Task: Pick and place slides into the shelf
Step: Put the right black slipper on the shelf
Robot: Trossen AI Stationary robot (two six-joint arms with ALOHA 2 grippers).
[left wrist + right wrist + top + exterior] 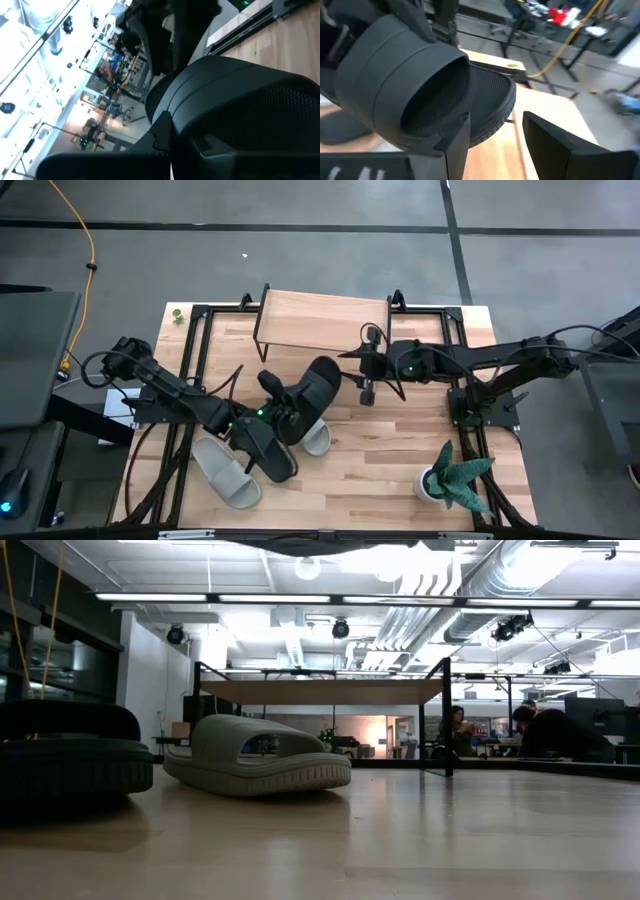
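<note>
Black slide [315,385] hanging raised above table centre, just in front of shelf [322,322], tilted, toe end pointing toward right gripper. Left gripper [281,412] pinching it at the strap, fingers pressed together on the slide; in left wrist view, dark strap [235,100] filling lower right of pic, w/ gripper fingers below. Right gripper [367,385] sitting just beside the toe end, fingers spread, not touching as far as high view shows; in right wrist view, strap opening [440,95] and textured footbed facing the cam, w/ one finger [457,145] at the sole's edge, contact unclear. Second black slide [265,448] lying on table under left arm, near front-left. Grey-green slide [225,470] lying flat just left of it, near front edge; another grey-green one [316,437] peeking out beside the black pair, partly hidden by arm. In low view, grey-green slide [255,755] resting flat mid-table, black slide [70,755] close at pic's left edge, shelf [320,690] standing behind on thin black legs, top board bare. Shelf sitting at far edge of table [400,470], betw. the black frame rails. Potted plant [452,478] standing at front-right corner, well apart from slides. Beyond table in low view, people [545,730] sitting at desks in the room.
</note>
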